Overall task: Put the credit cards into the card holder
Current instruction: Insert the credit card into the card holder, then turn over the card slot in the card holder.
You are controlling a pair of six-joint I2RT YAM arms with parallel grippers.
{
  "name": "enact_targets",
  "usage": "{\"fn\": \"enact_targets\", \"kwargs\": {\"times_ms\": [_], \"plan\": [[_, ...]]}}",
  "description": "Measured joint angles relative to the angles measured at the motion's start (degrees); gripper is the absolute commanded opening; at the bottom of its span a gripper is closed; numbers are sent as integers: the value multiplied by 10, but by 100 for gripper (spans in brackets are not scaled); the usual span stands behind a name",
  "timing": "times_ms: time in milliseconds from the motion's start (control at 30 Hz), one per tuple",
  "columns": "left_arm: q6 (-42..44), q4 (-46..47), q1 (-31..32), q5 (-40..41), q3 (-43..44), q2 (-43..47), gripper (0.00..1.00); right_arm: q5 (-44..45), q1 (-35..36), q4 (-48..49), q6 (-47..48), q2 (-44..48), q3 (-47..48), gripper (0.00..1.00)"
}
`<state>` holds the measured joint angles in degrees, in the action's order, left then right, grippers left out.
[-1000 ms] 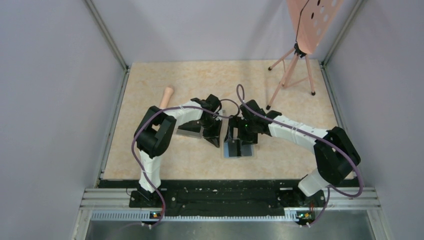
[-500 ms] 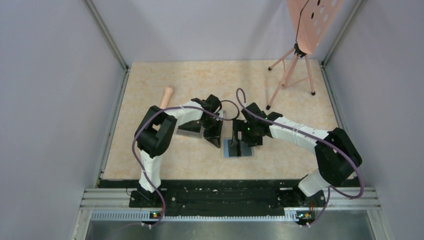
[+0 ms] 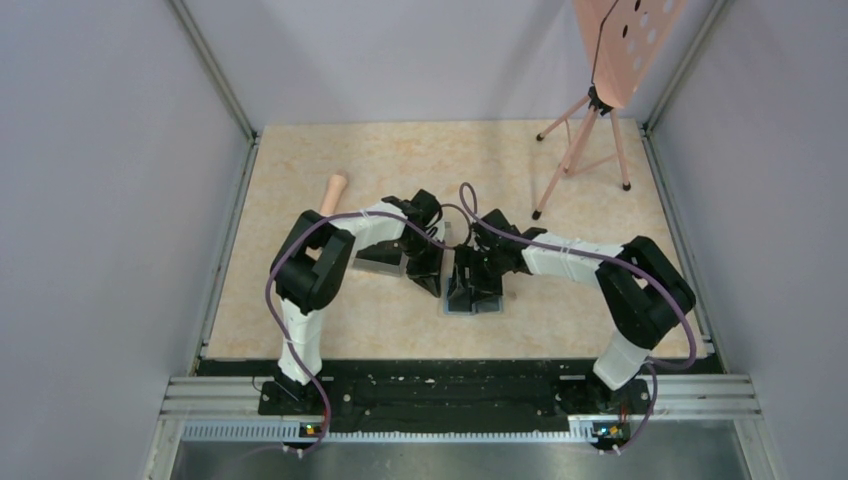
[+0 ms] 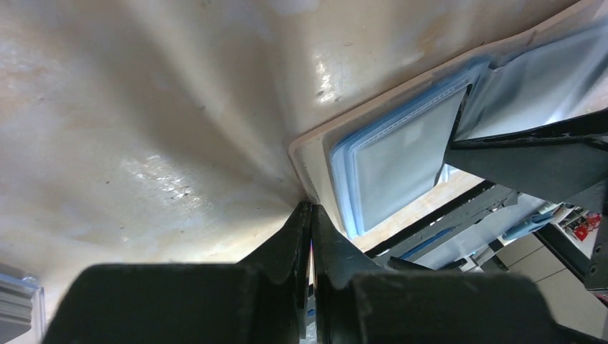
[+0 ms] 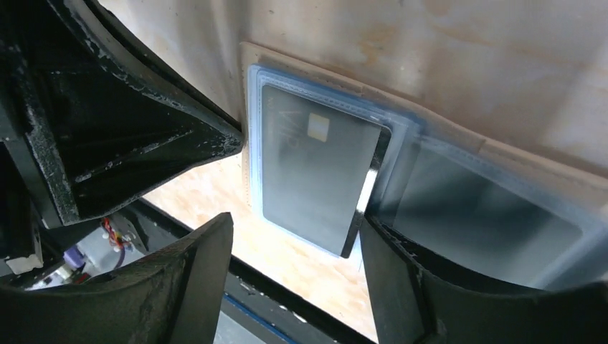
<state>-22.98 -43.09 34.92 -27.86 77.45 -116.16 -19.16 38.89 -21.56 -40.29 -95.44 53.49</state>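
As viewed from the right wrist, shows the right gripper (image 5: 297,228) released, its fingers (image 5: 179,287) spread wide to either side of a black credit card (image 5: 315,168). Places that card flat inside a clear, blue-edged pocket (image 5: 255,129) of the card holder (image 5: 502,208), one long edge at the pocket mouth near the fold. Shows the card holder lying open on the table (image 5: 466,64), tan border around a grey-blue inside. From the left wrist, shows the left gripper (image 4: 310,209) clenched, tips pressed together and meeting a corner of that tan border; cannot tell whether any of the edge is pinched. From above, puts both grippers low and close together over the open holder. Sets a clear plastic box (image 3: 375,262) just left of the left gripper, a pale wooden handle (image 3: 334,190) farther back, and a pink tripod (image 3: 585,150) carrying a perforated board (image 3: 625,40) at the back right.
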Motion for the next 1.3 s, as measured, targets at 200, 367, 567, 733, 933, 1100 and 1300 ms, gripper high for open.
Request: {"fn": "enact_targets", "kwargs": {"times_ms": [200, 367, 567, 733, 933, 1100, 1300], "plan": [[-2, -13, -5, 6, 0, 0, 10, -24, 1, 19, -13, -19, 6, 22], [2, -40, -5, 34, 12, 0, 21, -36, 1, 25, -19, -23, 6, 28], [7, -56, -2, 106, 26, 13, 31, -33, 6, 32, -17, -24, 10, 48], [7, -59, -2, 138, 26, 46, 33, -21, 7, 29, -12, -19, 11, 46], [-6, -31, -13, 83, 19, 80, 36, -15, 7, 23, -6, -7, 11, 23], [-32, 29, -41, -1, -34, 83, 38, -18, 7, 48, -11, -5, 0, 4], [-59, 72, -62, -63, -70, 83, 38, -21, 7, 68, -19, -6, -22, 0]]}}
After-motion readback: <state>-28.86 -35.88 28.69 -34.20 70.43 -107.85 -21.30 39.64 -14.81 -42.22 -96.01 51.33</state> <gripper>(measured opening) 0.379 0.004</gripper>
